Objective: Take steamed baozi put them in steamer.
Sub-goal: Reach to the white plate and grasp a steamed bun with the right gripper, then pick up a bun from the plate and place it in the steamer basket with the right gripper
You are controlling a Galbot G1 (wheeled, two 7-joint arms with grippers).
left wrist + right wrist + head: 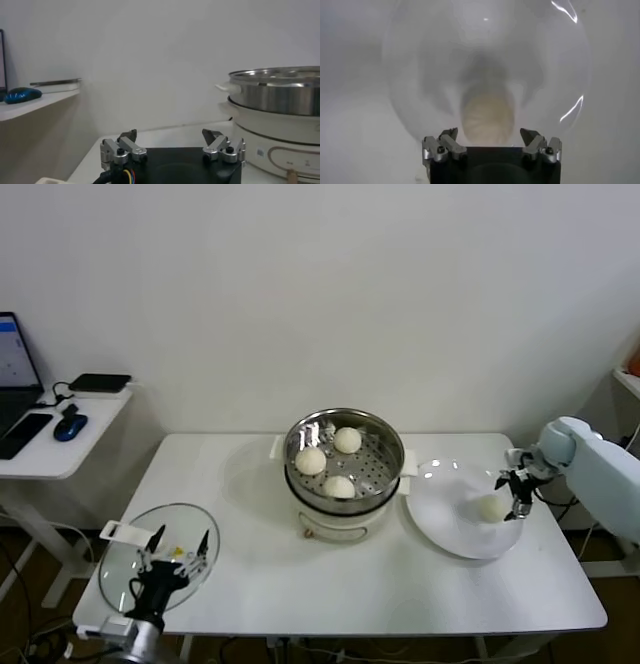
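- A white desk stands against a bare white wall, with a lower side table off its left edge carrying a dark mouse, a phone and a laptop.
- Nearest, at the desk's front left corner, the left gripper hangs idle over the round glass lid, jaws apart and empty. The lid probably lies there to keep the basket open for loading.
- On the white plate by the desk's right edge lies the last baozi. The right gripper is at it from the edge side, jaws spread wide. It seems lined up for a grasp rather than clamped.
- At the desk's middle, toward the back edge, sits the steamer. Three baozi already rest on its perforated floor, so the job looks three-quarters done.
- The right wrist view shows the bun centred just ahead of the two fingertips, with a gap on either side, which the head view cannot settle.
- The left wrist view shows its own open fingertips and the steamer's steel wall side-on, but nothing of the buns inside. Only the head view counts them.
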